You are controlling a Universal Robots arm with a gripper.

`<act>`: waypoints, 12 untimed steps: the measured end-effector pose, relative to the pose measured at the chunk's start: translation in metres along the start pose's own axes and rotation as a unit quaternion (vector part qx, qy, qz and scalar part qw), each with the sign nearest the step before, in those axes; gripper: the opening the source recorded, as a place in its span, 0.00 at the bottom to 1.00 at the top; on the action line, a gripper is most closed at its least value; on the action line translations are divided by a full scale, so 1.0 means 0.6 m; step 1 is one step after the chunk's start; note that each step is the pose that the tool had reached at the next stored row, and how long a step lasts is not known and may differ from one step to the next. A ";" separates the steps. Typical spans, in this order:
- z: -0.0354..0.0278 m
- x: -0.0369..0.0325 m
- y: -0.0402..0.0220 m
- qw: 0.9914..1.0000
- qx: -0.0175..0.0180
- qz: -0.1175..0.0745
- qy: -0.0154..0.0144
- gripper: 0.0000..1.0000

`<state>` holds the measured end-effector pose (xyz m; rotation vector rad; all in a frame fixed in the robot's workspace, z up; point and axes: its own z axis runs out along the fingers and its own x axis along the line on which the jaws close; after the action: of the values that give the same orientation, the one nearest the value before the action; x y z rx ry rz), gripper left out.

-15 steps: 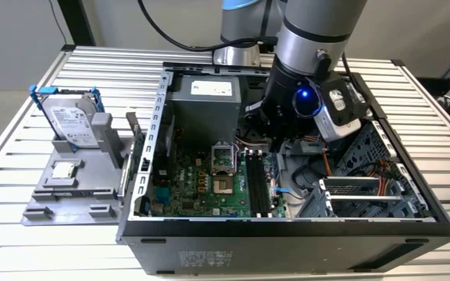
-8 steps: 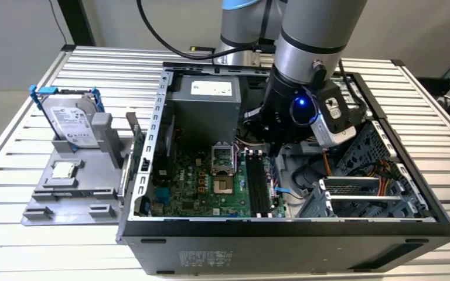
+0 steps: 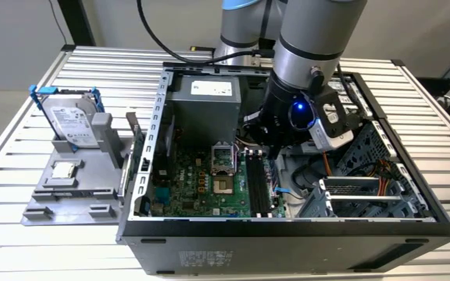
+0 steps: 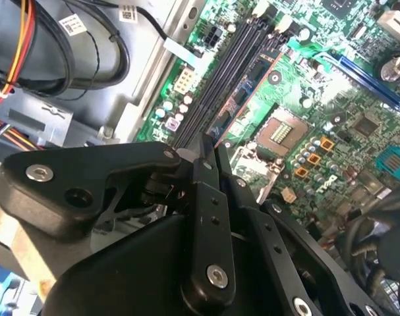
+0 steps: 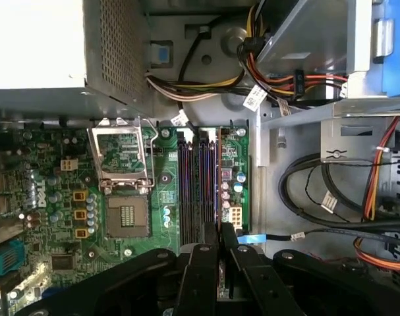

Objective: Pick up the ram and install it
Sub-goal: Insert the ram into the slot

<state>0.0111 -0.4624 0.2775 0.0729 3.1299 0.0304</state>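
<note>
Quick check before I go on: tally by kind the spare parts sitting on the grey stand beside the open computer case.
On the grey stand:
Hard drive in a blue bracket: 1
Small square processor chip: 1
Green circuit card with a metal bracket: 1
Total: 3

Print on the hard drive label (image 3: 72,124), power supply sticker (image 3: 211,88) and cable tags (image 5: 253,100) is illegible.

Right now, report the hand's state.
Hand: closed on the ram, held edge-on by the memory slots.
</note>
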 end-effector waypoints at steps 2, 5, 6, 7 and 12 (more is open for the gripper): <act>0.006 -0.001 0.000 1.000 0.000 0.000 0.000 0.00; 0.015 -0.001 -0.003 1.000 0.000 0.000 0.000 0.00; 0.018 -0.001 -0.004 1.000 0.000 0.000 0.000 0.00; 0.021 -0.002 -0.005 1.000 0.000 0.000 0.000 0.00; 0.036 -0.002 -0.011 1.000 0.000 0.000 0.000 0.00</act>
<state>0.0121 -0.4688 0.2557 0.0730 3.1298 0.0305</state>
